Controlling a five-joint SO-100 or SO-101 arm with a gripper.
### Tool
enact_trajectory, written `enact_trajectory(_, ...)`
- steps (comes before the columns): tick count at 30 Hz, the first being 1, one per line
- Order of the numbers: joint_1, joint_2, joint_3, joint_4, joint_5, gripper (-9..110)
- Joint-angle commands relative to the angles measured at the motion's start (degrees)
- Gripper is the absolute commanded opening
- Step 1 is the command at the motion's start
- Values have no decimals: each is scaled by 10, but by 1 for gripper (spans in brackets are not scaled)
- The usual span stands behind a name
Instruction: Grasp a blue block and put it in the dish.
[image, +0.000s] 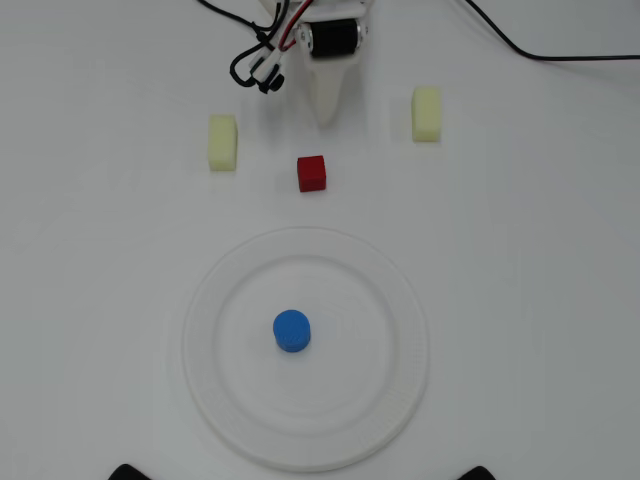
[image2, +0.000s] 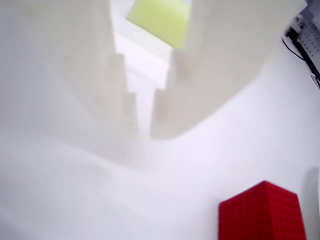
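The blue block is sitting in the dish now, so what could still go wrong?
1. The claw hangs close to the red cube; a careless move might knock it away.
2. The blue block is a short round cylinder on the dish; a bump to the dish might tip it and let it roll.
3. Loose cables hang beside the arm and might snag as it moves.

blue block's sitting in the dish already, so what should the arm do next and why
Probably nothing more than hold back or retreat. In the overhead view the blue block sits near the middle of the dish, and the gripper is up by the red cube, nearly closed and empty in the wrist view.
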Motion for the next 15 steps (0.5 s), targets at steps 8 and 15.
enact_trajectory(8, 9, 98, 68, 36, 2, 0)
enact_trajectory(15, 10, 98, 75, 32, -4, 1)
